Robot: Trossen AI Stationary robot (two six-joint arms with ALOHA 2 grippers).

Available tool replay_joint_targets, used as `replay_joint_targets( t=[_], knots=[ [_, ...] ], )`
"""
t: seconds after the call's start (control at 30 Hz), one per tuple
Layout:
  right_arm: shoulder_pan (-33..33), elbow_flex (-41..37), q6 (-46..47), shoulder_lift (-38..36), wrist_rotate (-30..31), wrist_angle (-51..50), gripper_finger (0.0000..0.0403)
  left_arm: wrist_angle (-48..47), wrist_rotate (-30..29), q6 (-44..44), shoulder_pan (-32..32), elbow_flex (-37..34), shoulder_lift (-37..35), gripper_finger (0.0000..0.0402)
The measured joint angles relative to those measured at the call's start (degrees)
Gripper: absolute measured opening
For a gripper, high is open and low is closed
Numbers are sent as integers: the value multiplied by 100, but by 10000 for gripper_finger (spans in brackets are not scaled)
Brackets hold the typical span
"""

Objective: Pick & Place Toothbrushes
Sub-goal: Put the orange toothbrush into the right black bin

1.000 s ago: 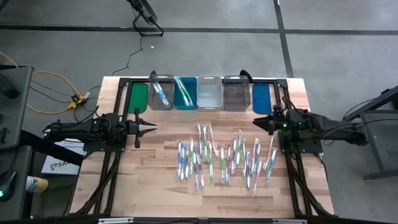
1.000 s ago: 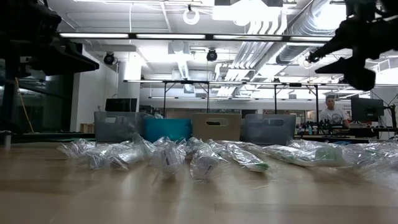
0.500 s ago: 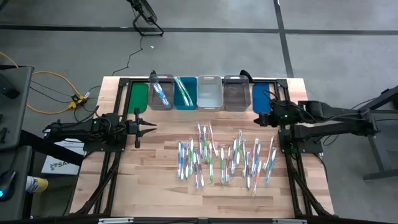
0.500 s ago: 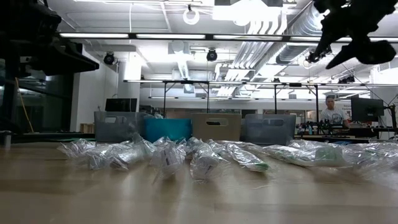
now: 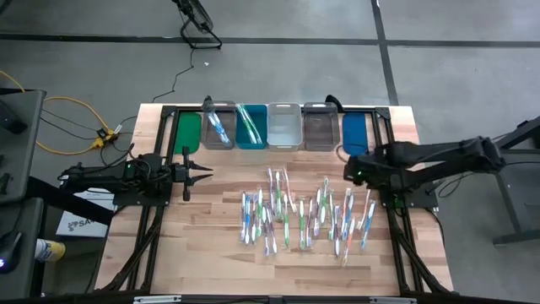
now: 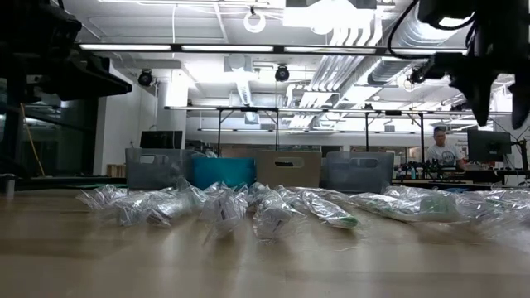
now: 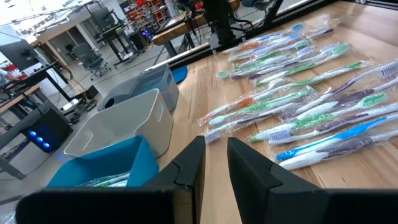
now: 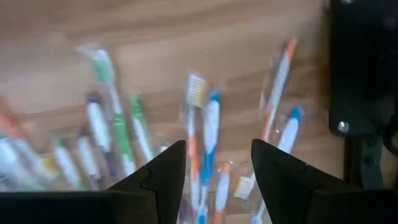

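The toothbrushes (image 5: 305, 213) lie scattered across the middle of the wooden table (image 5: 211, 253), on the near side of the row of bins (image 5: 272, 127) that lines its far edge. Each one is a slim stick sealed in a clear, crinkly wrapper (the wrappers catch the light in the low view), with handles in blue, green, purple, white and a few orange, and pale bristle heads. Most lie roughly parallel, pointing toward the bins, some overlapping. A few more rest inside the bins, in the grey one (image 5: 218, 129) and the teal one (image 5: 251, 127) beside it. The right gripper (image 5: 352, 171) hangs above the end of the pile nearest the blue bin (image 5: 355, 133), its fingers (image 8: 163, 176) spread apart with nothing between them. The left gripper (image 5: 205, 175) waits well away from the pile, near the green bin (image 5: 187, 131), its fingers (image 7: 189, 167) drawn close with only a narrow gap, holding nothing.
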Motion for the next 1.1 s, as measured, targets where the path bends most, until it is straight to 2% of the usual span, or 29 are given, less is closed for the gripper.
replay_joint_targets(
  t=[0.17, 0.33, 0.53, 0.77, 1.1],
  knots=[
    [344, -17, 566, 734, -208, -63, 176, 0, 2, 0, 1, 0, 0, 65],
    [442, -164, 672, 1266, -583, -54, 176, 0, 2, -1, 1, 0, 0, 65],
    [369, -503, 789, 1521, -547, 111, 176, 0, 1, 0, 0, 0, 0, 65],
    [352, -483, 855, 1860, -455, 89, 176, 1, 2, -1, 1, -2, 0, 65],
    [352, -503, 1056, 2398, -447, 808, 176, 2, 2, -1, 1, -2, 0, 65]
  ],
)
